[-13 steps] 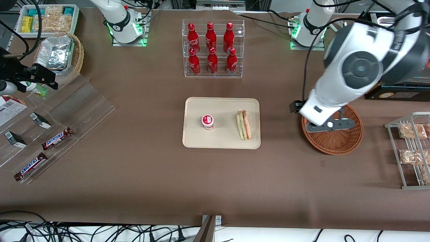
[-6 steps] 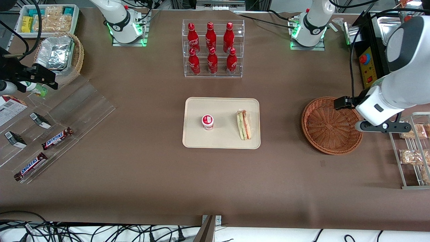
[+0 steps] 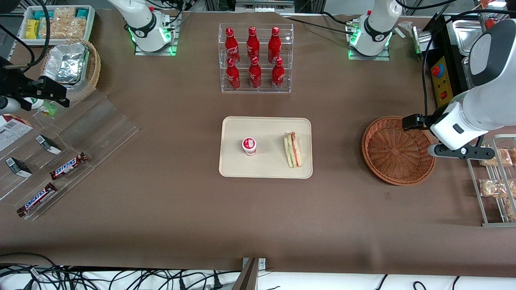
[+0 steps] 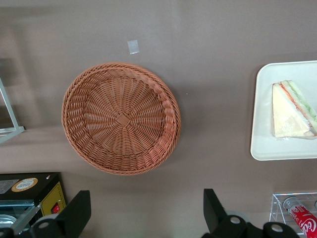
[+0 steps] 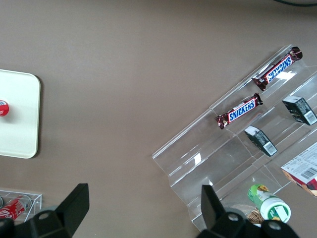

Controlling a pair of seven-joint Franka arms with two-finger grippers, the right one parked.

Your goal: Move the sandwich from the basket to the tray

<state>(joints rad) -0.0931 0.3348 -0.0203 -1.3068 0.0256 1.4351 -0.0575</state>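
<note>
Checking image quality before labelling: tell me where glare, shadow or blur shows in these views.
Front view: sharp, evenly lit; the sandwich and tray are crisp, the basket casts a soft shadow, the gripper beside it is unblurred. Left wrist view: open fingers dark, table softly shadowed. Right wrist view: glints on the acrylic rack.

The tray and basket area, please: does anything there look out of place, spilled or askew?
Nothing stands out. The sandwich lies flat on the tray beside a small cup, the basket sits upright and empty, and the open hand hovers above the basket.
</note>
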